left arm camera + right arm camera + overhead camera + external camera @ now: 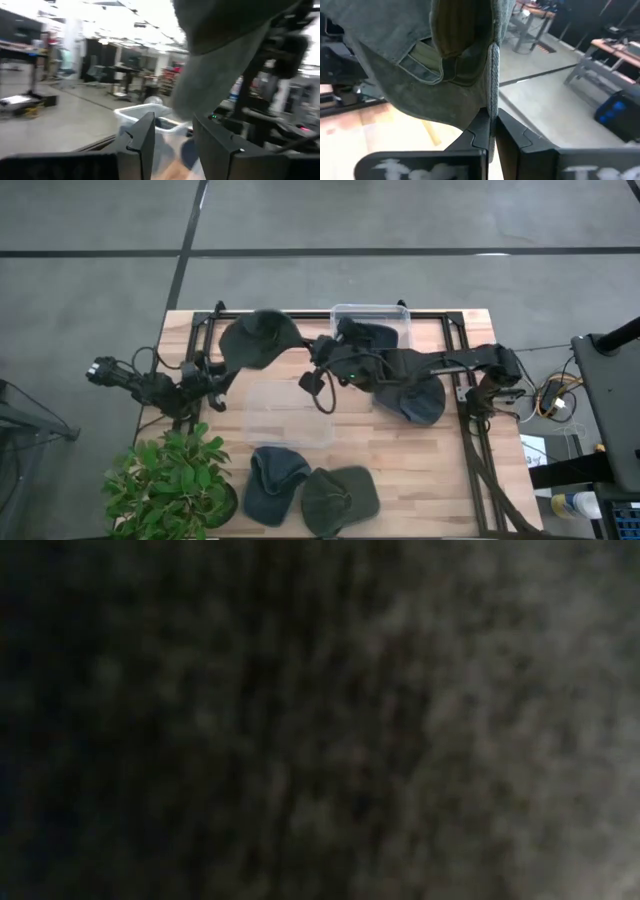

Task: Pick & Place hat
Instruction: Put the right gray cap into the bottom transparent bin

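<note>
An olive-green hat [258,338] is up in the air over the table's far left part, between my two grippers. My right gripper [312,368] reaches in from the table's right and is shut on this hat [445,60]. My left gripper [214,376] is open at the hat's left. In its wrist view the hat's grey-green cloth [215,65] hangs just beyond the left gripper [172,127]; whether the fingers touch it cannot be told. The low view is filled by dark cloth. My right gripper pinches the hat's stitched brim edge [493,95] between its two fingers [480,131]. The edge runs straight into the gap. The crown and the back strap [422,55] spread out beyond the fingertips. The hat is lifted clear of the table.
A clear bin [338,311] at the far edge holds a dark blue hat [375,337]. A second clear bin [288,416] is mid-table. A dark hat [422,402] lies under the right arm. A blue-grey hat [274,480] and a green one [340,500] lie near. A potted plant [170,480] fills the near left corner.
</note>
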`<state>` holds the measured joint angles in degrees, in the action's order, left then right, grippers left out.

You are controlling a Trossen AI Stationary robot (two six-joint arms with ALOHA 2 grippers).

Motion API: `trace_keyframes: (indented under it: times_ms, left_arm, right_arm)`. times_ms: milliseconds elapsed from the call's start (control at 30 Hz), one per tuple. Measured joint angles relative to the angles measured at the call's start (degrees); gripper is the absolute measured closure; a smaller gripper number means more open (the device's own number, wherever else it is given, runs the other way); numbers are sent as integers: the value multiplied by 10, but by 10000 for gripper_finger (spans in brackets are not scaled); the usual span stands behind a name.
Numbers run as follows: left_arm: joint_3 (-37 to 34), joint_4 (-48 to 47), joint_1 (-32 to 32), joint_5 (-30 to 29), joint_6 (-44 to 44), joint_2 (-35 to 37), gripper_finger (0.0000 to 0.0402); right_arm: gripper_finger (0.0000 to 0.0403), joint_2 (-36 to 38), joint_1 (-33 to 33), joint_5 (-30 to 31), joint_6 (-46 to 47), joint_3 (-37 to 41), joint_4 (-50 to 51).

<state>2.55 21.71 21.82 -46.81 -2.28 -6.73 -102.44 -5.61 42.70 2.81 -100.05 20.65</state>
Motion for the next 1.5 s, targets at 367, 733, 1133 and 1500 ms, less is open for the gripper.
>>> trace_keyframes:
  times_ms: [367, 733, 1133, 1500]
  left_arm:
    - [0, 32, 0, 48, 9, -55, 239]
    - [0, 49, 0, 46, 4, -66, 239]
    - [0, 78, 0, 33, -38, -66, 239]
    - [0, 105, 0, 39, -59, -66, 239]
  right_arm:
    - [391, -46, 3, -8, -32, 0, -69]
    - [391, -41, 4, 8, -59, -11, -114]
    - [391, -42, 4, -43, -12, -17, -104]
    - [391, -42, 10, -63, 0, -15, -104]
